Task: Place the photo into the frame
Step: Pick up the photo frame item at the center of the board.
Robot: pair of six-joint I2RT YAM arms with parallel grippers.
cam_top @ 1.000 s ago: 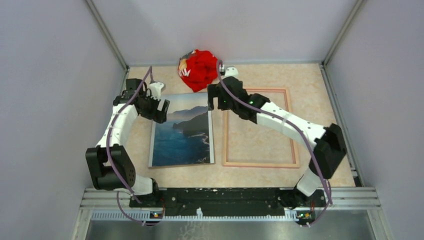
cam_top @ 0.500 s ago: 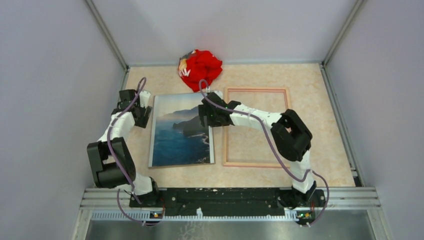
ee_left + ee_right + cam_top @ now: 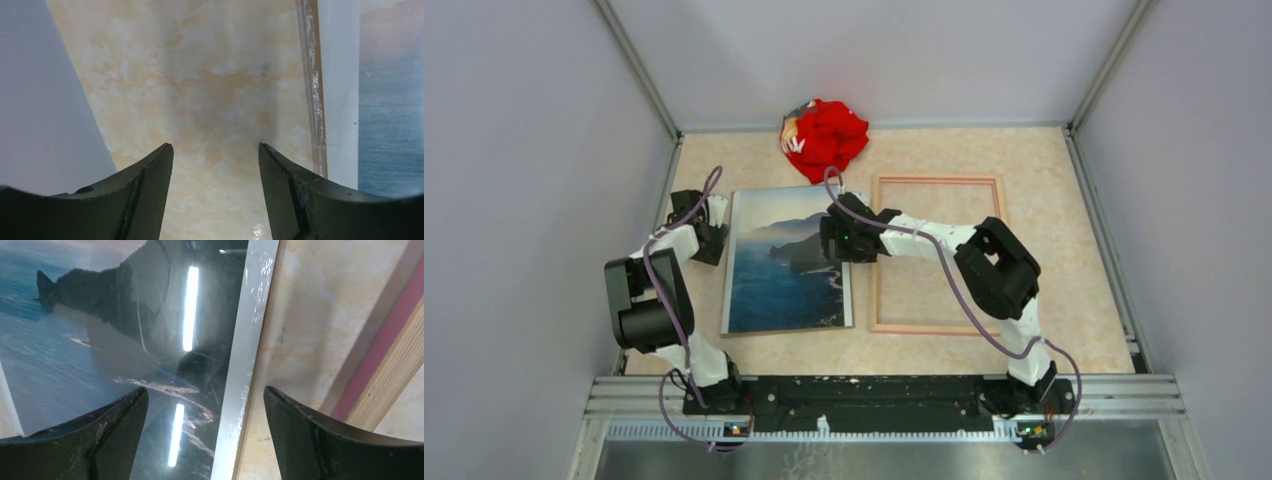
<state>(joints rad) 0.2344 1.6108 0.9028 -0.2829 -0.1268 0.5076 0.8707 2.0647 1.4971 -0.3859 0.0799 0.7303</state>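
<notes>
The photo [image 3: 789, 260], a print of dark mountains and blue water, lies flat and face up on the worktop [image 3: 1034, 160], left of centre, its long edges running away from the arms. Just beside its right edge, across a narrow strip of bare worktop, the frame [image 3: 939, 328] lies flat and empty, the marbled surface showing through its opening; the right wrist view catches pink and light wood along its near rail. The right hand [image 3: 838, 238] hangs low over the photo's right border, fingers [image 3: 107, 432] spread wide and holding nothing, one over the picture, the other over the strip between print and frame. The left hand [image 3: 708, 232] sits at the photo's left edge, its fingers [image 3: 150, 185] also parted and empty over bare worktop, the right one close to the white border, the side wall [image 3: 40, 100] near on its other side. A red cloth bundle [image 3: 824, 138] rests near the photo's far edge. Open worktop remains right of the frame and along the near edge
</notes>
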